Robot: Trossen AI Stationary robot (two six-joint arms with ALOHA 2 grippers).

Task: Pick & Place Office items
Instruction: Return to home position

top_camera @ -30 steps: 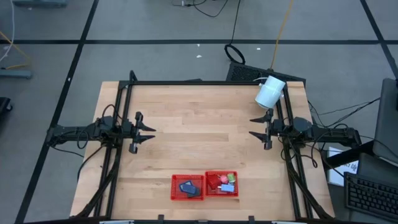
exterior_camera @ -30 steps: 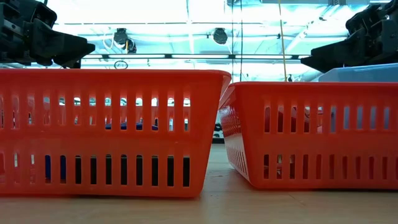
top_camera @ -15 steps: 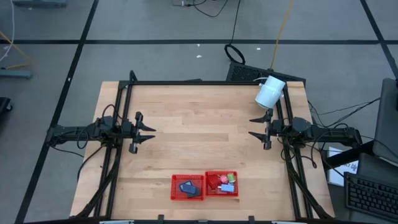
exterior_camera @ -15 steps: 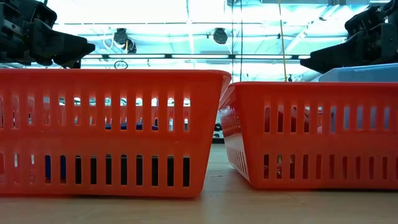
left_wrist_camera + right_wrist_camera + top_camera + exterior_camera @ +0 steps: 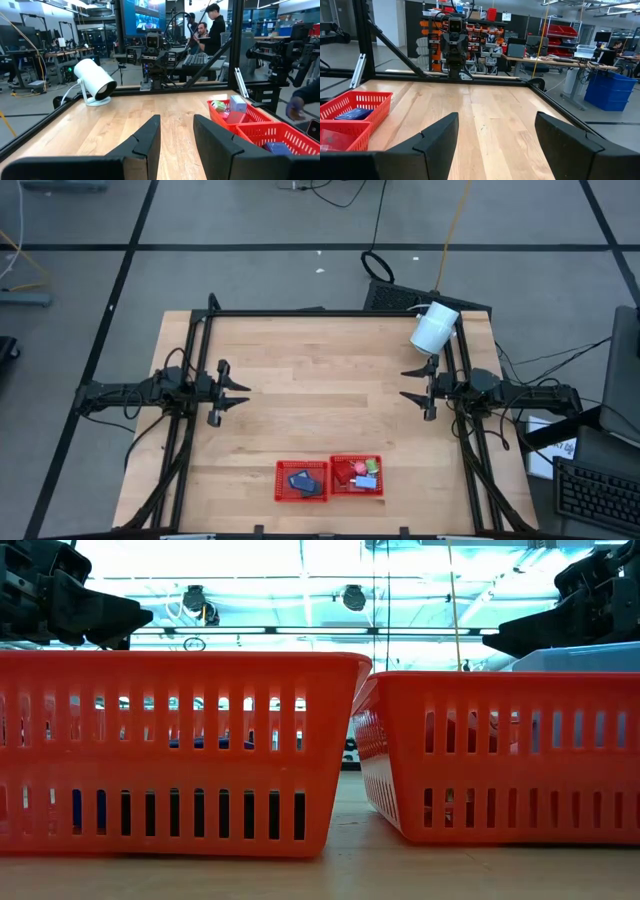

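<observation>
Left pincer partly open, right pincer wide, both empty above tabletop; office items inside red bins.

Red slotted bins hold a dark blue item and red, green, light-blue items.

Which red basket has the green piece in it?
The right red basket holds the green piece; the left red basket has only dark pieces.

The grey floor carries dark line markings. Stocked shelving stands at the back. The ceiling lights are on.
</observation>
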